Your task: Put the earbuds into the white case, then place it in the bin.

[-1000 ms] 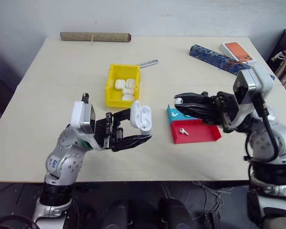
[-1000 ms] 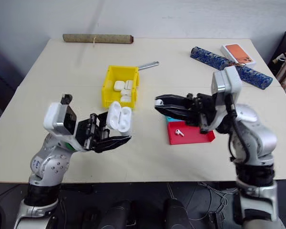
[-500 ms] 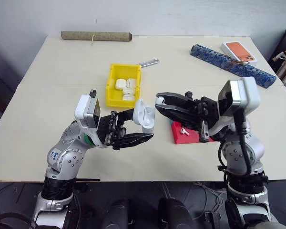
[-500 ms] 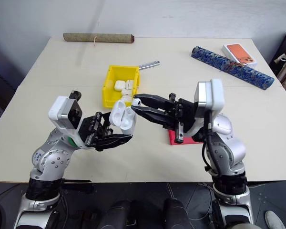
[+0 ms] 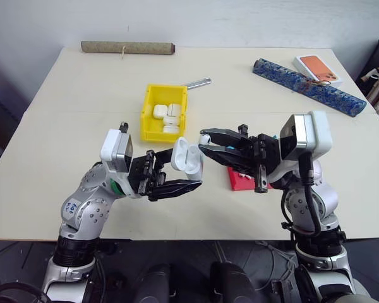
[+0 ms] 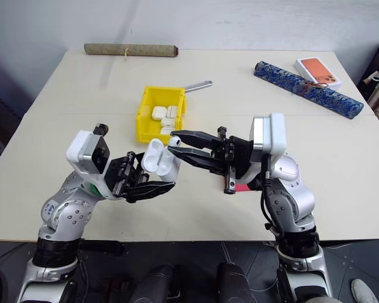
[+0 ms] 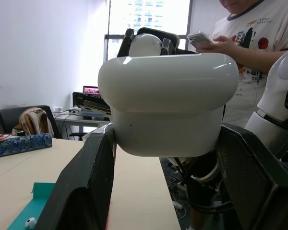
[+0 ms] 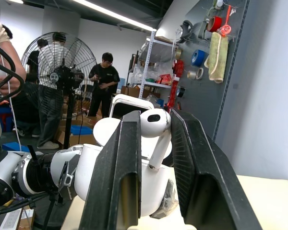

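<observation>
Tabletop's yellow bin with white cases

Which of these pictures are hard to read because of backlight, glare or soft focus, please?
Left wrist view: bright window behind, so the white case shows highlights above and shade below, room behind soft. Right wrist view: ceiling strip lights glare, the earbud is crisp, people behind soft. Head views: even light, faint shadows beside the yellow bin.

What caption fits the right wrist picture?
Right claw pinches an earbud just in front of the open white case.
</observation>
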You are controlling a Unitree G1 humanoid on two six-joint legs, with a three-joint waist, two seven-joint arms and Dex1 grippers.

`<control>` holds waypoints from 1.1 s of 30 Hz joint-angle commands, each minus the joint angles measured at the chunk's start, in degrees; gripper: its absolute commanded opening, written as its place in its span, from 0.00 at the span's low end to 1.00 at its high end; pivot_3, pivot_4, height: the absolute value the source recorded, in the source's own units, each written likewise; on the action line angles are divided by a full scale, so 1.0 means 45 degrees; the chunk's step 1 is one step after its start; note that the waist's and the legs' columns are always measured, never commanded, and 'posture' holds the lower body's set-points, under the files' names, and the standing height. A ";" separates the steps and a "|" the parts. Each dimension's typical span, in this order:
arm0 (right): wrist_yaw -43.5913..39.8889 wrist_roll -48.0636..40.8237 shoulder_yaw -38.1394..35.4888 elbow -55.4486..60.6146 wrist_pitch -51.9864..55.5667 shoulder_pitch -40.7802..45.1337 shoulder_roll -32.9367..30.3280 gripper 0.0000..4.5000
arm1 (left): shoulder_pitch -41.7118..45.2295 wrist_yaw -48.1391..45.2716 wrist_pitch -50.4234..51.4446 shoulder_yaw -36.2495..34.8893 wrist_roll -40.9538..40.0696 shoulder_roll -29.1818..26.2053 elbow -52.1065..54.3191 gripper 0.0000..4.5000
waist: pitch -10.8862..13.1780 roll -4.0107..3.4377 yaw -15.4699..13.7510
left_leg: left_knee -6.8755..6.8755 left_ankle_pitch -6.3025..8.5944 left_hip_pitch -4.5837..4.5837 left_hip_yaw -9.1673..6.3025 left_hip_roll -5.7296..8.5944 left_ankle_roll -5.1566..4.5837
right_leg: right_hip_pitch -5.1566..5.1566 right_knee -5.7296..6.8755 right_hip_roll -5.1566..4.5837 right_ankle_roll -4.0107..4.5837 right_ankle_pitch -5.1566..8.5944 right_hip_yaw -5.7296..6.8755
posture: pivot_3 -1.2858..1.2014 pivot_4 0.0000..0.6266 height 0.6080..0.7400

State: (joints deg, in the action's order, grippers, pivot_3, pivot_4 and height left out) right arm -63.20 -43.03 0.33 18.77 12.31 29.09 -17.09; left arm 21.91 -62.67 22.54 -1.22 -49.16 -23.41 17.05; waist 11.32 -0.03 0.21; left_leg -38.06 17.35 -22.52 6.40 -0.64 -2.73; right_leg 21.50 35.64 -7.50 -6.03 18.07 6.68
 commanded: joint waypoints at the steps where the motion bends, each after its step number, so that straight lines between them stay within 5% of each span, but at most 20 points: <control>1: 0.0159 -0.0326 -0.0135 0.0209 -0.0172 0.0252 0.0158 0.10 | -0.0080 -0.0042 0.0018 0.0011 -0.0045 -0.0018 0.0366 0.60 | 0.0000 0.0000 0.0003 | 0.0000 0.0000 0.0000 0.0000 0.0000 0.0000 | 0.0001 0.0000 0.0000 0.0000 0.0000 0.0000 | 0.52 0.24 1.00; 33: -0.0777 0.0774 0.0903 -0.0547 -0.0125 0.0422 -0.0727 0.10 | 0.0078 -0.0330 -0.0371 0.0088 0.0688 0.0140 0.0113 0.60 | 0.0000 0.0000 0.0002 | 0.0004 0.0001 -0.0001 -0.0001 -0.0001 0.0000 | 0.0002 -0.0005 -0.0003 0.0000 0.0000 0.0001 | 0.52 0.24 1.00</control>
State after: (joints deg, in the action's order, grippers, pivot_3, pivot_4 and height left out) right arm -66.01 -40.39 3.54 15.63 11.66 30.56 -19.80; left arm 21.89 -63.89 22.30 -0.61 -45.49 -23.36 15.50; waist 11.32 -0.03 0.22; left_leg -38.04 17.35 -22.53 6.39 -0.65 -2.73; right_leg 21.51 35.62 -7.51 -6.03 18.07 6.69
